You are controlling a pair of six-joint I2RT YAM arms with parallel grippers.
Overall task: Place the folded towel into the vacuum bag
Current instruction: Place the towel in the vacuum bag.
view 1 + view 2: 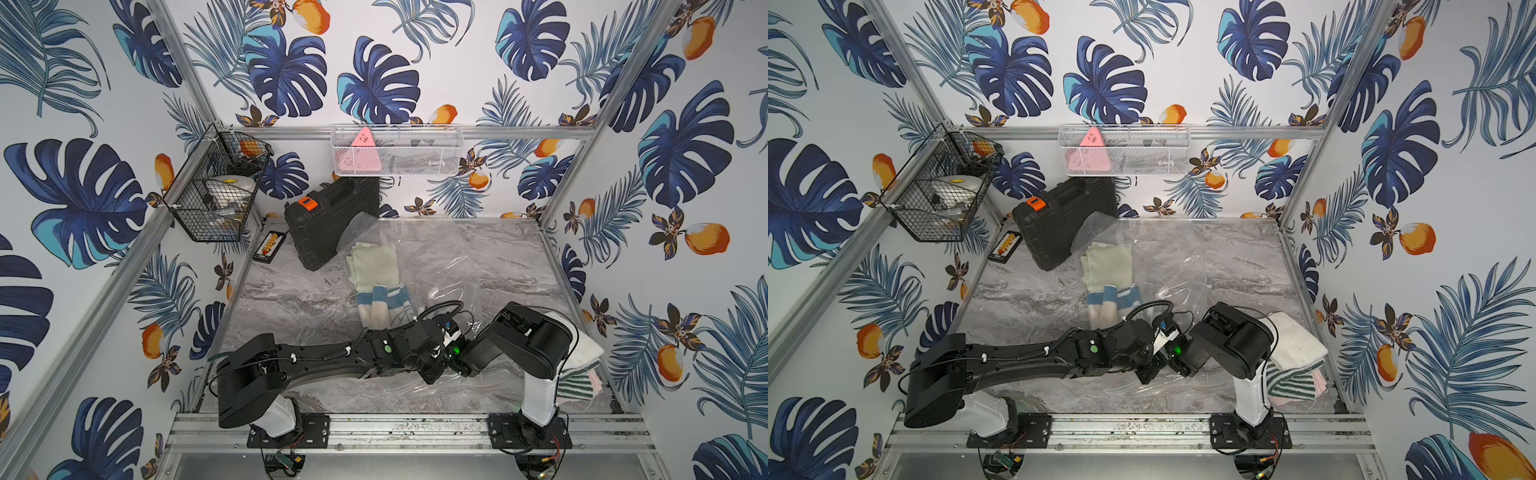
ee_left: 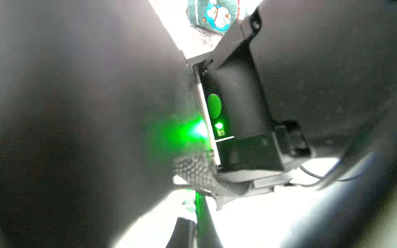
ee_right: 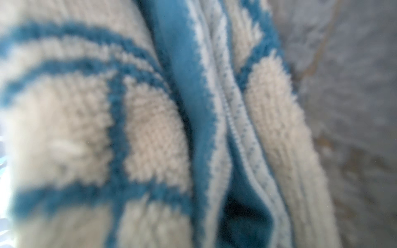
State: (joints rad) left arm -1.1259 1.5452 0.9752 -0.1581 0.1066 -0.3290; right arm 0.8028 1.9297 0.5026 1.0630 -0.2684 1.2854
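Note:
The vacuum bag (image 1: 436, 257) (image 1: 1167, 257) lies as clear crinkly film over the marble table, from the back to the near middle. The folded towel (image 1: 384, 301) (image 1: 1113, 301), white with blue stripes, lies at the bag's left side. Its near end is hidden under my left wrist. This towel (image 3: 150, 128) fills the right wrist view at very close range. My left wrist hides the right gripper's jaws, which show in no view. My left gripper (image 1: 432, 376) (image 2: 194, 214) is shut, with thin clear film pinched at the bag's near edge.
A cream towel (image 1: 372, 264) lies behind the striped one under the film. A black tool case (image 1: 332, 220) leans at the back left, with a small bead box (image 1: 269, 246) beside it. A stack of towels (image 1: 582, 361) sits at the right edge. Wire baskets (image 1: 216, 187) hang on the walls.

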